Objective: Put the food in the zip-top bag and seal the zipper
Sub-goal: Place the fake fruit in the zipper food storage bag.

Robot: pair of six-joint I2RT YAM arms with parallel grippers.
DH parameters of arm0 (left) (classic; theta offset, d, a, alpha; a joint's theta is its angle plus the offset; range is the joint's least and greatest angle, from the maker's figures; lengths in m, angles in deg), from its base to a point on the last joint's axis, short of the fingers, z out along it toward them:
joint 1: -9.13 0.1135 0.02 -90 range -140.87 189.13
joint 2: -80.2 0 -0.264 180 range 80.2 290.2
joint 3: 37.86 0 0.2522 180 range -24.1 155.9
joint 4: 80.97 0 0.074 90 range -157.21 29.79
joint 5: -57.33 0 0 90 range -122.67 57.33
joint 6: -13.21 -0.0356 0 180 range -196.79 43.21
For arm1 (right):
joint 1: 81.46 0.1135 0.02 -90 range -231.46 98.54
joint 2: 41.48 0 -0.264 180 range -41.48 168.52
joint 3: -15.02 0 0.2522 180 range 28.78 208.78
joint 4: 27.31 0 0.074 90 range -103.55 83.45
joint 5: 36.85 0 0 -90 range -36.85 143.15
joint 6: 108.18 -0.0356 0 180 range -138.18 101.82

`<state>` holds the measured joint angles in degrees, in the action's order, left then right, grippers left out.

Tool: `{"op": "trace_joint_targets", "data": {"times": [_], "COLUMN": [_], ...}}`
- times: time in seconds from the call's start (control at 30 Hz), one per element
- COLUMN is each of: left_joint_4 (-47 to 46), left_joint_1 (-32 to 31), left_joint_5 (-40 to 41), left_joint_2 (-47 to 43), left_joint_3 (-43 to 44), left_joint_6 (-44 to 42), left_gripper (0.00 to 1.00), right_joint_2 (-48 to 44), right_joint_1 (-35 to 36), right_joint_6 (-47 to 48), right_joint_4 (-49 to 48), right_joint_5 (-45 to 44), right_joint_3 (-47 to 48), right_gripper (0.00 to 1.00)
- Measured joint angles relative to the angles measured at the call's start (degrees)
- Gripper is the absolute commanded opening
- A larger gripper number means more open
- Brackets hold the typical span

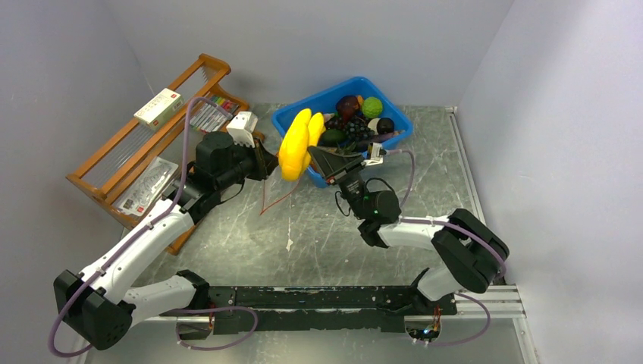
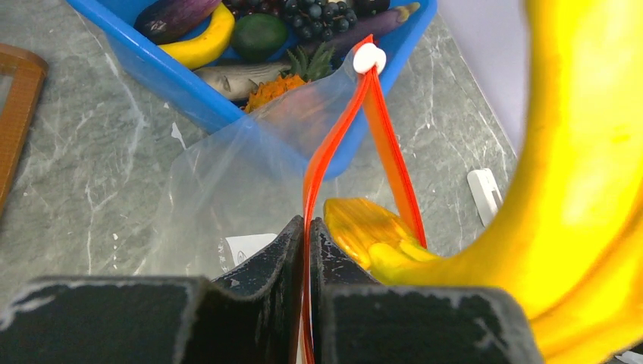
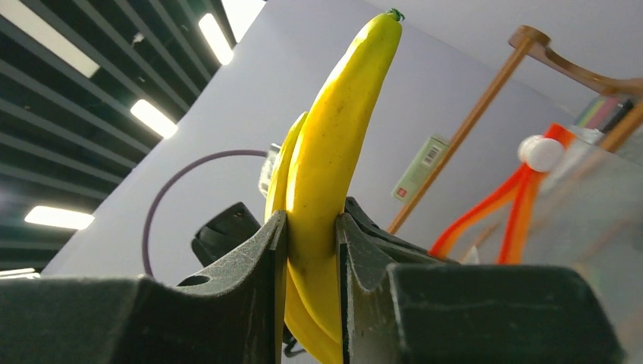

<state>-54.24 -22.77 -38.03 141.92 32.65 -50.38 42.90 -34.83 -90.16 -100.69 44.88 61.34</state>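
Note:
My left gripper (image 1: 261, 163) is shut on one side of the red-orange zipper (image 2: 334, 144) and holds the clear zip-top bag (image 2: 235, 174) up with its mouth open. A white slider (image 2: 369, 57) sits at the strip's far end. My right gripper (image 1: 315, 155) is shut on the yellow banana bunch (image 1: 299, 144), held upright beside the bag. In the left wrist view the banana (image 2: 576, 189) fills the right side and its lower end sits between the two zipper strips. The right wrist view shows the banana (image 3: 334, 129) clamped between my fingers and the zipper (image 3: 508, 205) to the right.
A blue bin (image 1: 292, 117) behind the grippers holds more food: a bumpy green ball (image 1: 371, 107), a grape cluster (image 2: 315, 19), an eggplant (image 2: 170, 17) and several other pieces. A wooden rack (image 1: 114, 144) with boxes stands at the left. Walls close in on both sides.

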Motion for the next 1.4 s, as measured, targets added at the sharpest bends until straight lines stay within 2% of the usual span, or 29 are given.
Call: {"op": "trace_joint_targets", "data": {"times": [0.3,0.37,0.67,1.07,1.4], "left_joint_4": [-0.02,0.0,0.52,0.59,0.57], "left_joint_1": [0.31,0.33,0.42,0.66,0.92], "left_joint_5": [0.0,0.0,-0.02,-3.08,-3.91], "left_joint_2": [-0.15,-0.15,-0.09,-0.09,-0.11], "left_joint_3": [-0.02,-0.02,-0.02,-0.02,-0.09], "left_joint_6": [0.04,0.04,0.0,0.37,1.03], "left_gripper": [0.07,0.07,0.07,0.07,0.07], "right_joint_2": [-2.32,-3.17,-3.43,-3.56,-4.44], "right_joint_1": [0.11,0.11,0.11,0.11,0.11], "right_joint_6": [5.51,7.96,20.31,35.8,39.89], "right_joint_4": [3.76,3.89,1.18,4.57,8.55], "right_joint_5": [0.35,1.27,10.78,17.35,19.04], "right_joint_3": [-4.52,-4.74,-6.16,-6.16,-6.16], "right_gripper": [0.0,0.02,0.06,0.21,0.29]}}
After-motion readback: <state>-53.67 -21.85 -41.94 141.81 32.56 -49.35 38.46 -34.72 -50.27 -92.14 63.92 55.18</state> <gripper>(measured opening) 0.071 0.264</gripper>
